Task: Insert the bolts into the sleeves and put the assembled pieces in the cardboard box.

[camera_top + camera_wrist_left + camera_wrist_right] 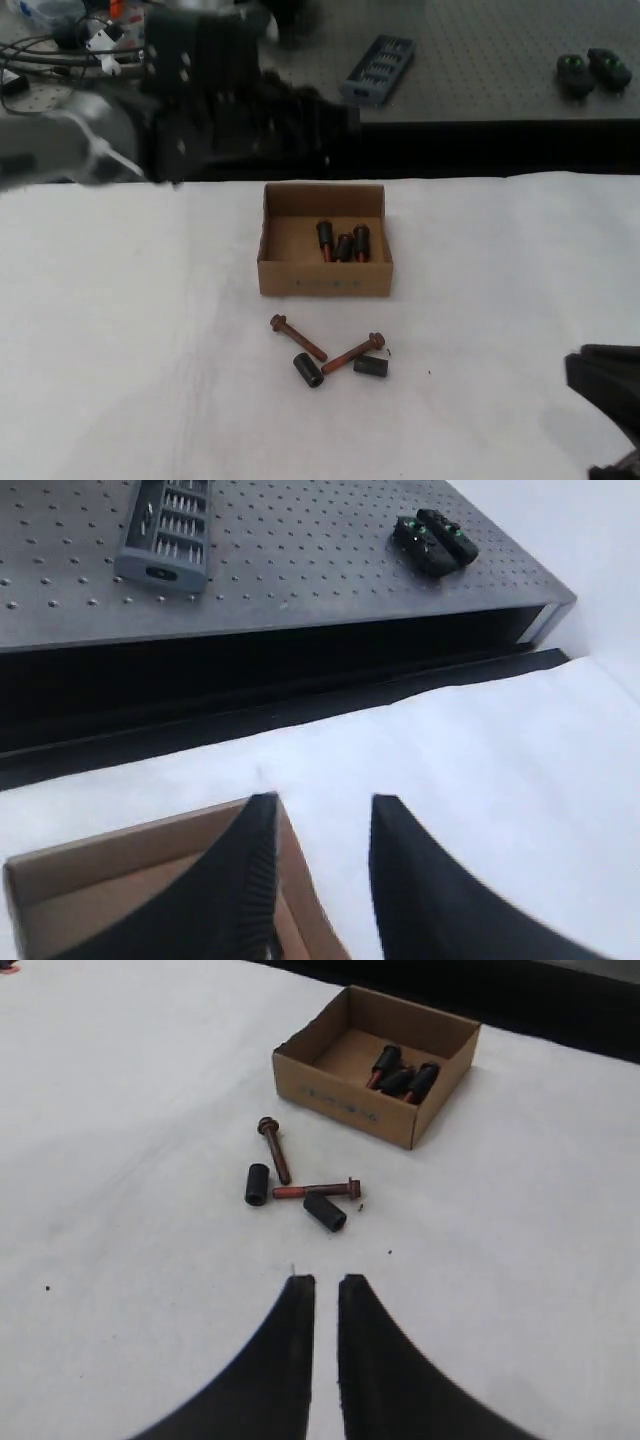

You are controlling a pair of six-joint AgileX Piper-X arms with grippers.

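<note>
**Hazards**

- The white cloth (pixel 120 350) is soft. Round parts can roll or snag on it when nudged.
- The cardboard box (pixel 325 283) looks light. The left gripper (pixel 322 805) hangs high above its rim with fingers apart and empty. A careless descent could shove or tip the box.
- The right gripper (pixel 325 1282) sits well short of the loose parts. Its fingers are almost together with a thin slit between them, and they hold nothing. They must be spread before any grasp.
- One bolt (pixel 352 353) lies just beside a sleeve (pixel 370 366). Pinching either is likely to disturb the other.
- A bolt held at a tilt may jam at the mouth of the sleeve.

**Count**

- Box: one, on the cloth behind the loose parts.
- Grippers: two.
- Assembled pieces (pixel 343 245): three, inside the box.
- Loose bolts: two, including the second bolt (pixel 298 337).
- Loose sleeves: two, including the second sleeve (pixel 308 370).
</note>
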